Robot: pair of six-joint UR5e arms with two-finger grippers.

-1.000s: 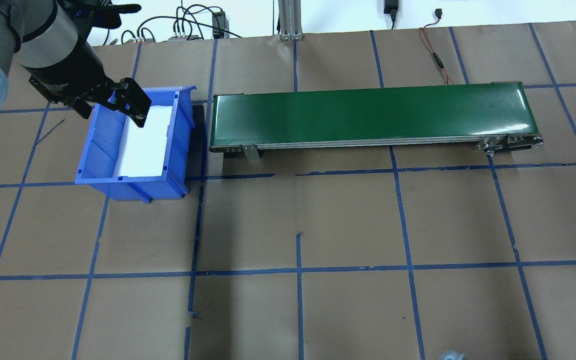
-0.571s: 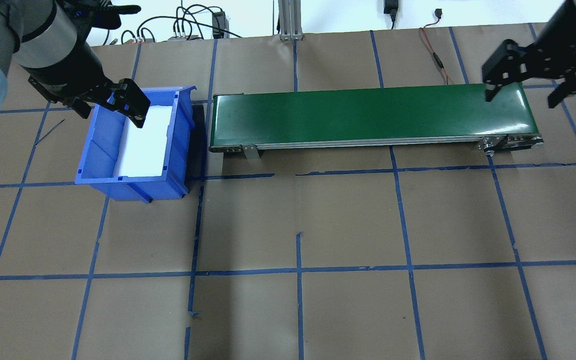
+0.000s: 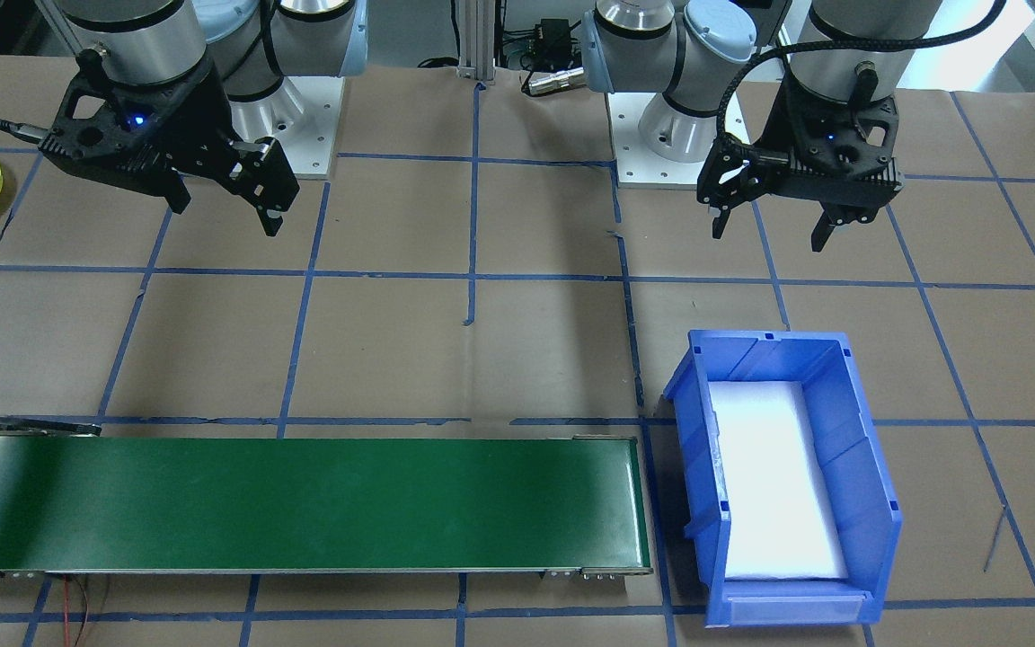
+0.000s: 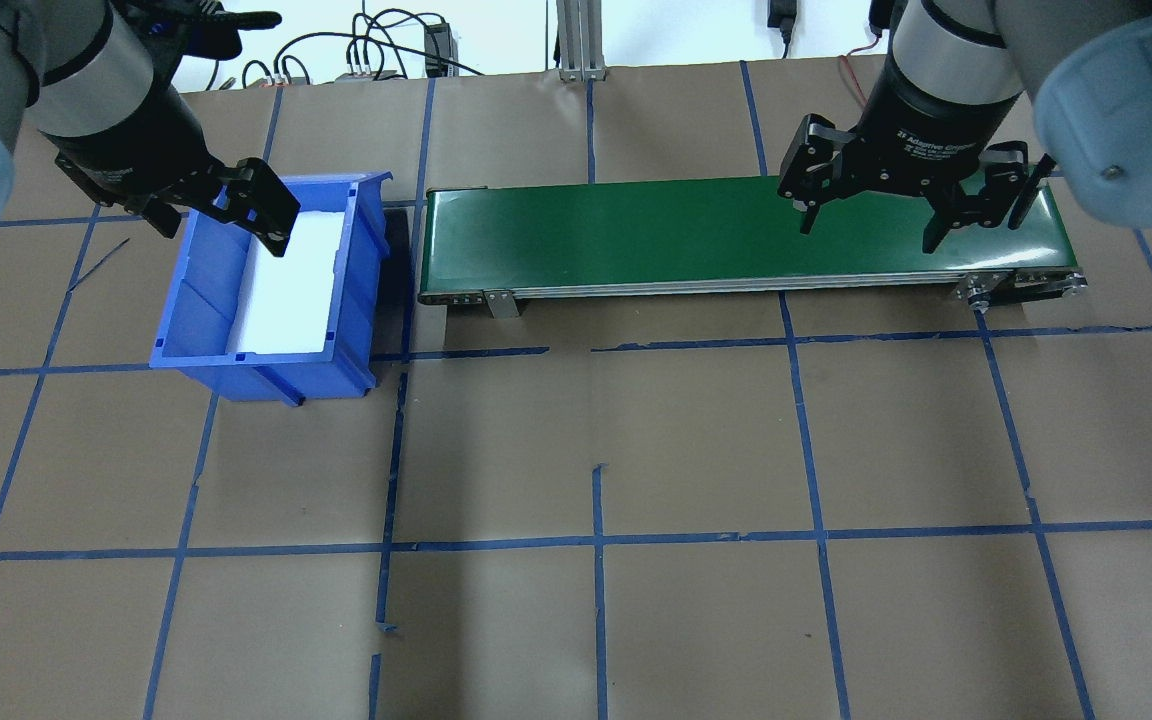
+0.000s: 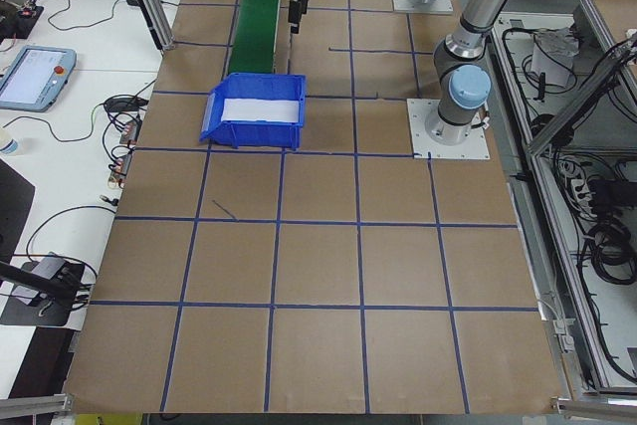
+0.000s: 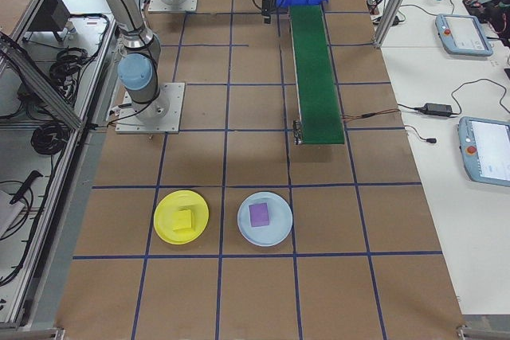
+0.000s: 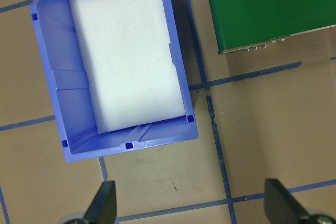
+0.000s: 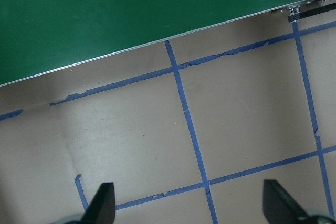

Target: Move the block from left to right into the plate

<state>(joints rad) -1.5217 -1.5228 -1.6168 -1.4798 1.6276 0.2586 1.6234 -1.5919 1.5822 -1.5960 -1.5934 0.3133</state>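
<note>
Exterior right view shows the yellow block (image 6: 184,221) sitting in the yellow plate (image 6: 181,216), well apart from both arms, so the job looks finished. Both hover above the surface (image 4: 696,440) with fingers spread and empty: left gripper (image 3: 771,227) near the blue bin (image 3: 877,503), right gripper (image 4: 868,228) beside the green conveyor (image 4: 636,235).

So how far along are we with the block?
Looks done: a yellow block sits in the yellow plate. In hand: nothing; the left claw and right claw are both open and empty. Left: seemingly nothing, since the blue bin and green belt hold no blocks.
</note>
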